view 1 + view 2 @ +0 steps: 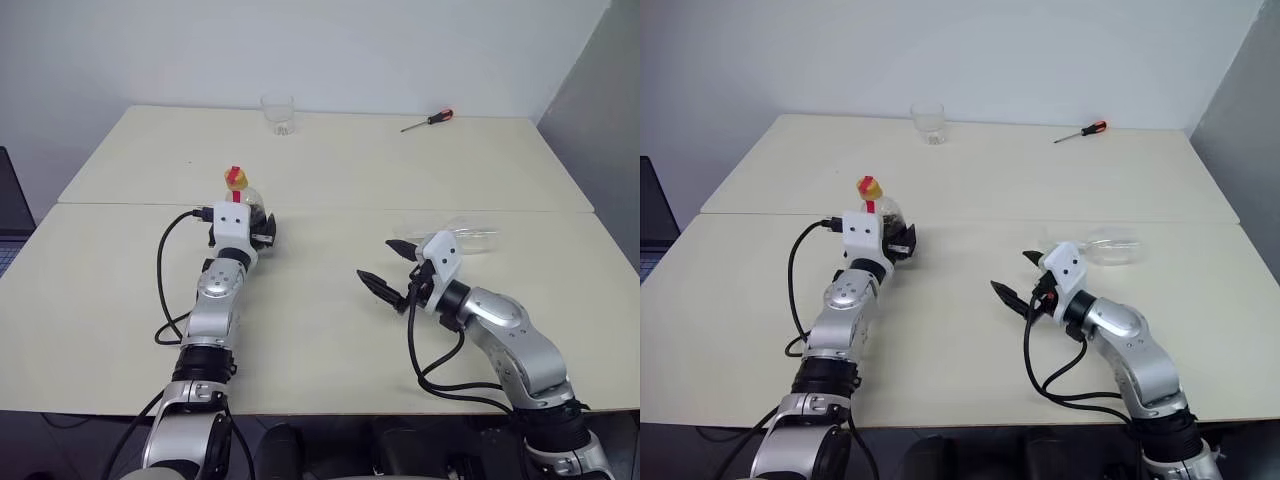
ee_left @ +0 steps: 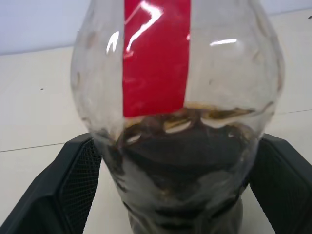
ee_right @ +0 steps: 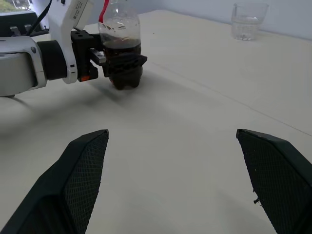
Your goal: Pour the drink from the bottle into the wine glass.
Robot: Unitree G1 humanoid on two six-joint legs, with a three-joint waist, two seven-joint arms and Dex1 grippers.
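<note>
Left wrist view puts the bottle [image 2: 178, 112] dead centre, upright between the spread fingers [image 2: 63, 190] of the left hand [image 1: 262, 228], not clamped yet. Head view: right hand [image 1: 393, 268] released too, lower right. Wine glass [image 1: 470, 238] looks tipped on its side, just right of it.

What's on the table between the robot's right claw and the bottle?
Nothing. Between the right gripper and the bottle there is just bare table, as the right wrist view shows.
</note>
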